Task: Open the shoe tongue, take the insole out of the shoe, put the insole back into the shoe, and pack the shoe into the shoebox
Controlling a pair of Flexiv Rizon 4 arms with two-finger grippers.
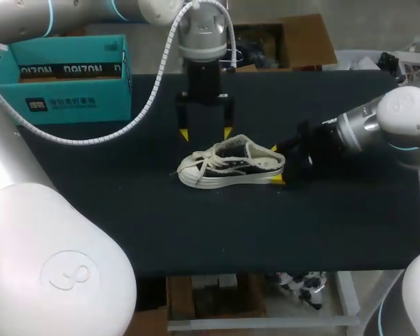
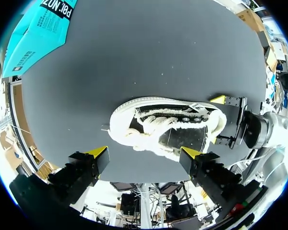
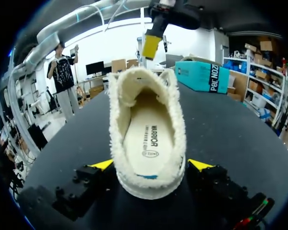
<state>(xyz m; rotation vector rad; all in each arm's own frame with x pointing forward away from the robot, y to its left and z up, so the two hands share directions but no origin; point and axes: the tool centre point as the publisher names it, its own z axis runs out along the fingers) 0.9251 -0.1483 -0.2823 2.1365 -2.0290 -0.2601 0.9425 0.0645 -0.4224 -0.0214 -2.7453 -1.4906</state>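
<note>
Right, the sneaker (image 1: 231, 162) sits upright in the middle of the black table (image 1: 126, 224), well apart from the teal shoebox (image 1: 63, 84). The right gripper (image 1: 275, 164) straddles the heel with open fingers, presumably to steady it. The left gripper (image 1: 206, 133) hangs just behind the laces, fingers spread wide, likely lining up on the tongue. The insole (image 3: 149, 139) lies inside the shoe.

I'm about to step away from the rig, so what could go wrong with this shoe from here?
The left gripper hangs open by the shoe; coming down, it might snag the loose laces instead of the opening. The insole lies deep in fluffy lining, so a pinch may slip.
</note>
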